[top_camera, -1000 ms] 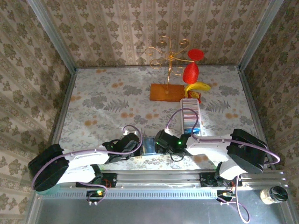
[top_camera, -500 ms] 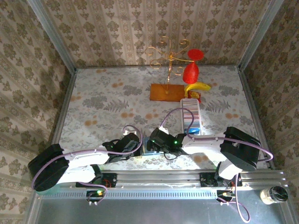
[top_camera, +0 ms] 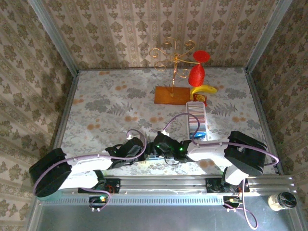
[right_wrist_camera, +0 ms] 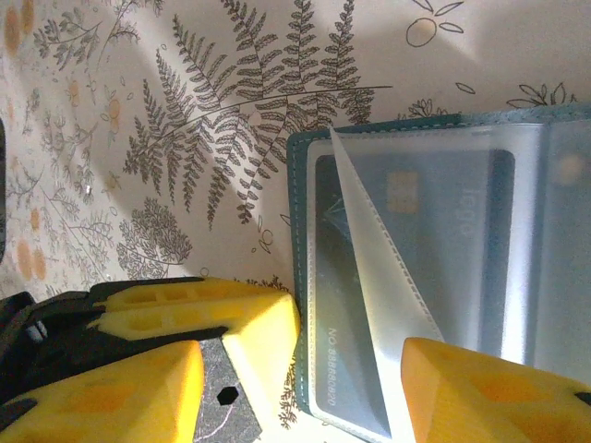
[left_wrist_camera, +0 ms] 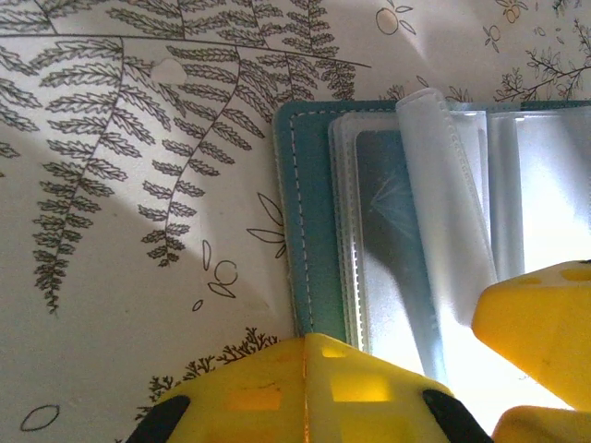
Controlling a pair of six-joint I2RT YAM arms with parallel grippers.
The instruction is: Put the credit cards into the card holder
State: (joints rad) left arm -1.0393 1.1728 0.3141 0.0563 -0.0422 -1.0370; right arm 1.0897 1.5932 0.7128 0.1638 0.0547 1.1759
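Note:
The teal card holder (left_wrist_camera: 309,212) lies open near the table's front edge, its clear sleeves spread out. One sleeve (right_wrist_camera: 369,277) stands lifted. A grey credit card (right_wrist_camera: 416,240) with a chip sits inside a sleeve and also shows in the left wrist view (left_wrist_camera: 392,231). My left gripper (top_camera: 142,149) is shut, its yellow tips (left_wrist_camera: 309,346) resting on the holder's near left edge (right_wrist_camera: 297,231). My right gripper (top_camera: 160,147) hangs open over the holder, its jaws (right_wrist_camera: 305,355) on either side of the left page and lifted sleeve. More credit cards stand in a long white tray (top_camera: 196,119).
At the back stand a gold wire stand on a wooden base (top_camera: 172,94), a red goblet (top_camera: 196,74) and a banana (top_camera: 204,89). A metal rail (top_camera: 163,183) runs along the near edge. A jar (top_camera: 281,201) sits outside at the bottom right.
My right gripper has moved left, from over the card holder's right part to over its left part. The left gripper has stayed put and shut.

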